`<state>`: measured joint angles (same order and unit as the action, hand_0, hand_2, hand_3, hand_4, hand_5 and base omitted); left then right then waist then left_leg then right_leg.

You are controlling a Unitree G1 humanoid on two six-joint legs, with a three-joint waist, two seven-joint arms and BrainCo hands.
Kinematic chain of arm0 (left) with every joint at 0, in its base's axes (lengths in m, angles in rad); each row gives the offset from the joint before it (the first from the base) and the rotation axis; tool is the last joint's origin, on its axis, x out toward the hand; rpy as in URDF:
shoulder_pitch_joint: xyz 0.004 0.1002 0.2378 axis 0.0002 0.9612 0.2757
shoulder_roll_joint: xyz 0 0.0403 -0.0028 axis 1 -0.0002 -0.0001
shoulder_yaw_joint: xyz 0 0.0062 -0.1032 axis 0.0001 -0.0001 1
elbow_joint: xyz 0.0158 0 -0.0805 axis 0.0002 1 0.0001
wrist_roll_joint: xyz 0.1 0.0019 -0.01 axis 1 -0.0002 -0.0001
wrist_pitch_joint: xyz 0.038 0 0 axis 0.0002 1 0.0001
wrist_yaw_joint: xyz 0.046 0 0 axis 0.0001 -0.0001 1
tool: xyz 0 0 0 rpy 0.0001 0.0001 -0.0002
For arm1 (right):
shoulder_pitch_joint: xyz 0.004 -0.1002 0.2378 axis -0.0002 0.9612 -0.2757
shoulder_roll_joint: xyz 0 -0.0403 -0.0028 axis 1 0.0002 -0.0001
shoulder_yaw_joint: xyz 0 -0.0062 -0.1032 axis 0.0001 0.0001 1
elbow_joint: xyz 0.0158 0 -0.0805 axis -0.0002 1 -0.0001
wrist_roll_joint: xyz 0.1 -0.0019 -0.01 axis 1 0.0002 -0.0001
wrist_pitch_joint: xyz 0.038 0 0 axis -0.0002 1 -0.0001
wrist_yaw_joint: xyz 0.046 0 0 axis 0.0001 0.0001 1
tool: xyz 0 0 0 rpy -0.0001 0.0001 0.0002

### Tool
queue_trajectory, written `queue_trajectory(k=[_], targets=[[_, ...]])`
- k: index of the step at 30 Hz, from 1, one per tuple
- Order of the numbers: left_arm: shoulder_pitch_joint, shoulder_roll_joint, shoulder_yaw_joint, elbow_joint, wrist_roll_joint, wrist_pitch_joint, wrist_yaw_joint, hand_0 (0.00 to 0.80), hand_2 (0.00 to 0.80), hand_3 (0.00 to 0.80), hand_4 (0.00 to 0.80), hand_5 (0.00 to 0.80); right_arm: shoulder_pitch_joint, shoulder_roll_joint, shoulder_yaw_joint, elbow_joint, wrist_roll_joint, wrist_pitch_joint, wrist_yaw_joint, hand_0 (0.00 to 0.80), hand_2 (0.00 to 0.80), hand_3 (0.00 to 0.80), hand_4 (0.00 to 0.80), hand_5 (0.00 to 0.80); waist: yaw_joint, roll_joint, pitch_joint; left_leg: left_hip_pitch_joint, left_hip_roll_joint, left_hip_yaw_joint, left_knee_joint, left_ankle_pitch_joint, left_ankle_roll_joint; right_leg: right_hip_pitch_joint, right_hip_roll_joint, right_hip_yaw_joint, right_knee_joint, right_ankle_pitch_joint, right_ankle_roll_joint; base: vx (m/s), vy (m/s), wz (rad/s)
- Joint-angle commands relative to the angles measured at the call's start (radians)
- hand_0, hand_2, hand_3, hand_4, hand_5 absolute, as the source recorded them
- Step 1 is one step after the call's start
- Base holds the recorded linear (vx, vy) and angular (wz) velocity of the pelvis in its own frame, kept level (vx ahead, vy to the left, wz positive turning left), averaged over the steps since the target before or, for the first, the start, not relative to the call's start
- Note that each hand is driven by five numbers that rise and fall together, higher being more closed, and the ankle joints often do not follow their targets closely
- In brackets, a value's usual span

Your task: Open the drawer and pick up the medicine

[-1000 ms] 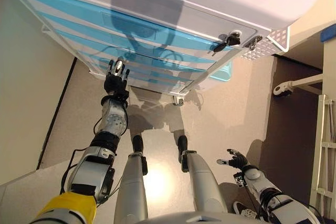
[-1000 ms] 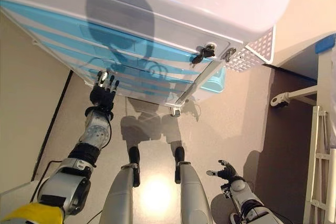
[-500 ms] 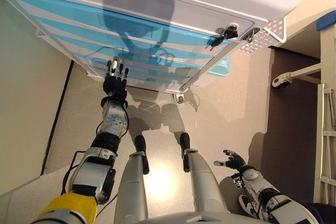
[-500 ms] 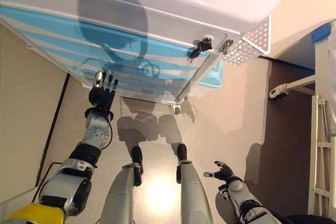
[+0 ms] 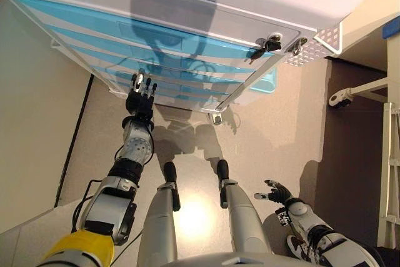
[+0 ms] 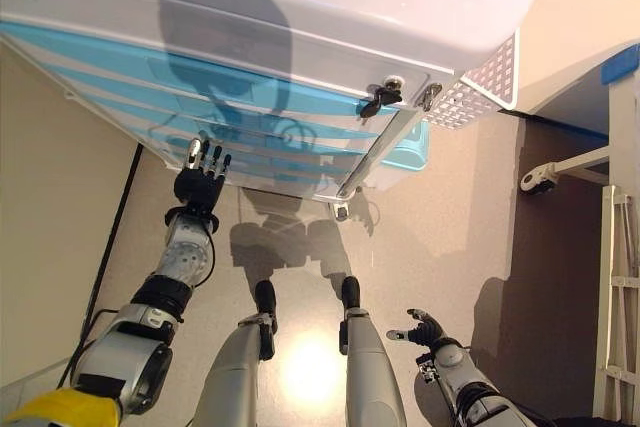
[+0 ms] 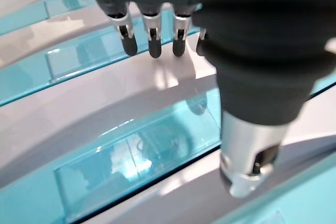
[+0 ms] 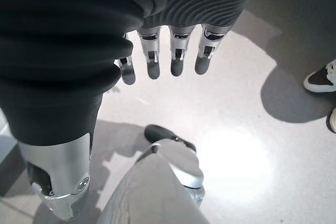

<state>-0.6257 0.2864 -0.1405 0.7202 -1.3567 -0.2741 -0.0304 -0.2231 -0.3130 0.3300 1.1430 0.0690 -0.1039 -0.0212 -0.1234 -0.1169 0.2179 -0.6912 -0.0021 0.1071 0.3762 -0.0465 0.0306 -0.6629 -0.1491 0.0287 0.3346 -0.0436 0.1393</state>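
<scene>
The white drawer cabinet [image 5: 187, 4] fills the upper part of both eye views, its front carrying a stack of translucent blue drawers [image 5: 106, 26] that run from the upper left toward the centre. All drawers appear closed; no gap shows between any front and the frame. The medicine is not visible in any view, so its location cannot be determined.

In the left centre of the eye views, the left hand [image 5: 141, 95] is raised in front of the lower drawer fronts, fingers extended and slightly spread, holding nothing. In the left wrist view the fingertips [image 7: 152, 48] hang just above a white rail between two blue fronts, and the thumb [image 7: 247, 166] stands apart over the next front. Contact between the fingertips and the cabinet cannot be confirmed.

Toward the centre right of the eye views, a black key [image 5: 265, 47] sits in a lock on the cabinet's upper edge, with a metal latch [image 5: 297, 45] just beside it. A white perforated basket [image 5: 322, 45] hangs on the cabinet's side, and a caster [image 5: 215, 117] shows below the lower corner.

In the lower right, the right hand [image 5: 275, 192] hangs low over the floor [image 5: 275, 129], well apart from the cabinet, fingers relaxed and empty. The right wrist view shows a person's shoe [image 8: 321, 77] at its edge.
</scene>
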Motion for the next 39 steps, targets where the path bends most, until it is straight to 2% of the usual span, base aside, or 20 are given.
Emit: queue_trajectory(k=[1,10,24,25,26,27,28,29,36,37,38,39], targets=[[-0.180,-0.018,-0.072,-0.190,0.042,0.007,-0.137,0.000,0.000,0.000,0.000,0.000,0.026,-0.062,0.038,0.004,0.002,-0.011,0.000,0.000,0.000,0.000,0.000,0.000,-0.046,0.061,-0.016,0.099,-0.018,-0.033,-0.003,-0.116,-0.012,0.044,0.053,-0.059,-0.034,0.038,-0.005,0.000,0.000,0.00],[-0.173,-0.034,-0.083,-0.191,0.042,0.017,-0.143,0.000,0.000,0.000,0.000,0.000,0.022,-0.042,0.042,0.005,0.000,-0.010,-0.004,0.000,0.000,0.000,0.000,0.000,-0.048,0.054,-0.023,0.137,-0.016,-0.027,-0.064,-0.089,-0.019,0.092,0.057,-0.057,-0.111,0.073,0.005,0.016,-0.004,0.00],[-0.180,-0.026,-0.107,-0.231,0.040,0.021,-0.152,0.000,0.000,0.000,0.000,0.000,0.030,-0.048,0.054,-0.012,-0.001,-0.009,-0.002,0.000,0.000,0.000,0.000,0.000,-0.046,0.049,-0.024,0.189,-0.019,-0.041,-0.107,-0.064,-0.032,0.153,0.061,-0.068,-0.160,0.088,-0.004,-0.009,-0.018,0.01],[-0.181,-0.026,-0.106,-0.231,0.040,0.021,-0.153,0.000,0.000,0.000,0.000,0.000,0.030,-0.049,0.053,-0.013,-0.001,-0.009,-0.002,0.000,0.000,0.000,0.000,0.000,-0.050,0.042,-0.019,0.176,-0.023,-0.031,-0.106,-0.035,-0.028,0.143,0.055,-0.071,-0.164,0.112,-0.010,-0.011,-0.030,0.04],[-0.180,-0.026,-0.110,-0.233,0.040,0.023,-0.154,0.000,0.000,0.000,0.000,0.000,0.033,-0.049,0.054,-0.013,-0.003,-0.009,-0.002,0.000,0.000,0.000,0.000,0.000,-0.047,0.048,-0.024,0.190,-0.018,-0.041,-0.106,-0.064,-0.033,0.155,0.061,-0.072,-0.160,0.087,-0.006,-0.022,-0.043,0.02],[-0.179,-0.027,-0.112,-0.236,0.040,0.025,-0.154,0.000,0.000,0.000,0.000,0.000,0.036,-0.052,0.055,-0.014,-0.005,-0.008,-0.003,0.000,0.000,0.000,0.000,0.000,-0.046,0.047,-0.024,0.192,-0.018,-0.045,-0.106,-0.063,-0.035,0.158,0.062,-0.074,-0.159,0.084,-0.009,-0.022,-0.042,0.02],[-0.179,-0.027,-0.111,-0.237,0.041,0.025,-0.154,0.000,0.000,0.000,0.000,0.000,0.035,-0.052,0.054,-0.015,-0.005,-0.008,-0.003,0.000,0.000,0.000,0.000,0.000,-0.049,0.041,-0.020,0.179,-0.022,-0.035,-0.105,-0.034,-0.031,0.147,0.055,-0.077,-0.163,0.108,-0.014,-0.033,-0.059,0.02],[-0.175,-0.029,-0.113,-0.244,0.040,0.025,-0.152,0.000,0.000,0.000,0.000,0.000,0.038,-0.053,0.055,-0.011,-0.008,-0.006,-0.003,0.000,0.000,0.000,0.000,0.000,-0.045,0.046,-0.023,0.194,-0.018,-0.049,-0.105,-0.061,-0.037,0.161,0.064,-0.076,-0.159,0.084,-0.013,-0.026,-0.042,0.01],[-0.165,-0.032,-0.115,-0.247,0.038,0.033,-0.151,0.000,0.000,0.000,0.000,0.000,0.045,-0.054,0.056,-0.011,-0.008,-0.004,-0.004,0.000,0.000,0.000,0.000,0.000,-0.044,0.044,-0.026,0.199,-0.013,-0.060,-0.118,-0.045,-0.045,0.170,0.069,-0.088,-0.163,0.081,-0.021,-0.020,-0.040,-0.01],[-0.164,-0.031,-0.113,-0.249,0.038,0.034,-0.151,0.000,0.000,0.000,0.000,0.000,0.046,-0.054,0.056,-0.011,-0.007,-0.004,-0.004,0.000,0.000,0.000,0.000,0.000,-0.047,0.038,-0.022,0.186,-0.016,-0.052,-0.120,-0.013,-0.042,0.161,0.065,-0.093,-0.168,0.104,-0.027,-0.030,-0.063,0.01],[-0.157,-0.032,-0.114,-0.252,0.038,0.036,-0.149,0.000,0.000,0.000,0.000,0.000,0.052,-0.056,0.056,-0.012,-0.009,-0.003,-0.003,0.000,0.000,0.000,0.000,0.000,-0.045,0.043,-0.027,0.202,-0.010,-0.063,-0.124,-0.038,-0.048,0.173,0.072,-0.091,-0.165,0.079,-0.024,-0.026,-0.060,-0.01],[-0.156,-0.035,-0.116,-0.255,0.038,0.036,-0.148,0.000,0.000,0.000,0.000,0.000,0.053,-0.057,0.056,-0.012,-0.009,-0.003,-0.003,0.000,0.000,0.000,0.000,0.000,-0.045,0.042,-0.027,0.204,-0.010,-0.063,-0.127,-0.036,-0.050,0.174,0.073,-0.092,-0.165,0.080,-0.025,0.082,-0.054,0.00]])
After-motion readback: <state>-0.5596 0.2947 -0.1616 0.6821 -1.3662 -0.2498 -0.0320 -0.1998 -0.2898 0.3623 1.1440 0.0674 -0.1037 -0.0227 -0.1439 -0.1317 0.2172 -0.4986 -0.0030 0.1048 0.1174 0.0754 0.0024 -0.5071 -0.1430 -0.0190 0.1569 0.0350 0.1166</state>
